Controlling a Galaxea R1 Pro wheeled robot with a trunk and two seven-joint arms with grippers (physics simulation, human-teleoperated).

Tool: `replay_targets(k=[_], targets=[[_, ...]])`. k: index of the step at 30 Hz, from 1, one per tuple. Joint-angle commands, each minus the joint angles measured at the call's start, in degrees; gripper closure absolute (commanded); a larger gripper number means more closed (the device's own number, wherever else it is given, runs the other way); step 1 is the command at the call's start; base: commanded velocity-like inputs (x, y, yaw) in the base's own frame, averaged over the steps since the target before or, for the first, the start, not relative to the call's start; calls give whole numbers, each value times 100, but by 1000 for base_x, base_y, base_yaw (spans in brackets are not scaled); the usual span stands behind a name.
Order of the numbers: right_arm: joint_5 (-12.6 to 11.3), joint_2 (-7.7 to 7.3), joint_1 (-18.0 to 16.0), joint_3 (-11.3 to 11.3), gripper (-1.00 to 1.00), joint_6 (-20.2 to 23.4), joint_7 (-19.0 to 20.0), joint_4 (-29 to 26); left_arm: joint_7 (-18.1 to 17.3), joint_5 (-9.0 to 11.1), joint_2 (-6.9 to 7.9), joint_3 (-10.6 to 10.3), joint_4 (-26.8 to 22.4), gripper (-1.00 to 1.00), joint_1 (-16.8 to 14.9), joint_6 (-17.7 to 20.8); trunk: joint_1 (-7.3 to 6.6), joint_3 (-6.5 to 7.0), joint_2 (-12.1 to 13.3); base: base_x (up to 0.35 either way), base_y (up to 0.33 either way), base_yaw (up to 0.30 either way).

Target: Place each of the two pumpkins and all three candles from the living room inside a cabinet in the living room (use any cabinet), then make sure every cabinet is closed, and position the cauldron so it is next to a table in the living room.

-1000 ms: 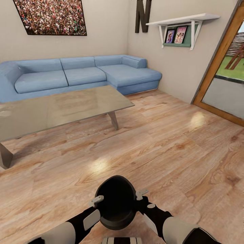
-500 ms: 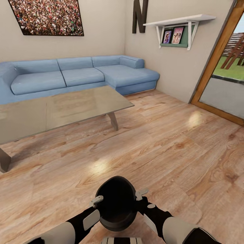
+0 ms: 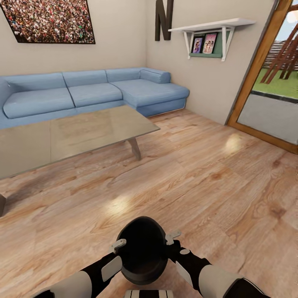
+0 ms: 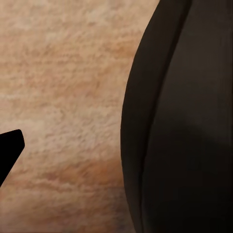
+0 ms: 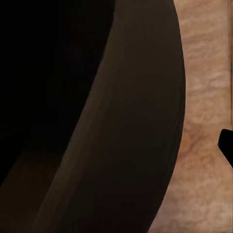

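Between my two forearms, low in the head view, I carry the cauldron point(image 3: 141, 248), a round black pot with a thick rim, its dark hollow facing up toward my head camera. My left gripper point(image 3: 117, 246) sits against the pot's left flank and my right gripper point(image 3: 173, 237) against its right flank; pale finger pieces show at the rim on both sides. I cannot tell how far either gripper's jaws stand apart, nor whether they clamp the rim or only press on the wall.

In the left wrist view the cauldron point(image 4: 184, 126) is a bulging black wall right beside the camera, with wooden floor point(image 4: 63, 97) past it and a dark fingertip point(image 4: 8, 149) at the picture's edge. In the right wrist view the pot's dark wall and rim point(image 5: 121, 145) take most of the picture, with a strip of floor and a small dark fingertip point(image 5: 227, 143) at the side.

Ahead and to my left stands the table point(image 3: 74, 134), a low coffee table whose glass surface rests on grey slab legs; it is well apart from the cauldron, with bare wooden floor point(image 3: 198, 182) between. Beyond the table a blue corner sofa point(image 3: 91, 93) runs along the walls. Above it hangs a large picture of a crowd point(image 3: 49, 20). On the right wall are a dark letter N point(image 3: 164, 18) and a white shelf point(image 3: 211, 25) with two small framed pictures under it. At the far right a wood-framed glass door point(image 3: 265, 78) looks out on grass.
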Motion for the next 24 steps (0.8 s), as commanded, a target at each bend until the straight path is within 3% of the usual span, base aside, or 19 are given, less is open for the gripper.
replay_targets(k=[1, 11, 24], targets=[[0, 1, 0, 0, -100, 0, 0, 1, 8, -9, 2, -3, 4, -100, 0, 1, 0, 0, 0, 10, 27, -62], [-1, 4, 0, 0, -100, 0, 0, -1, 8, -9, 0, -139, 6, -100, 0, 1, 0, 20, 0, 1, 4, -157], [-2, 15, 0, 1, -100, 0, 0, 3, 8, -9, 4, -142, 6, -100, 0, 2, 0, 23, 0, 0, 35, -11]])
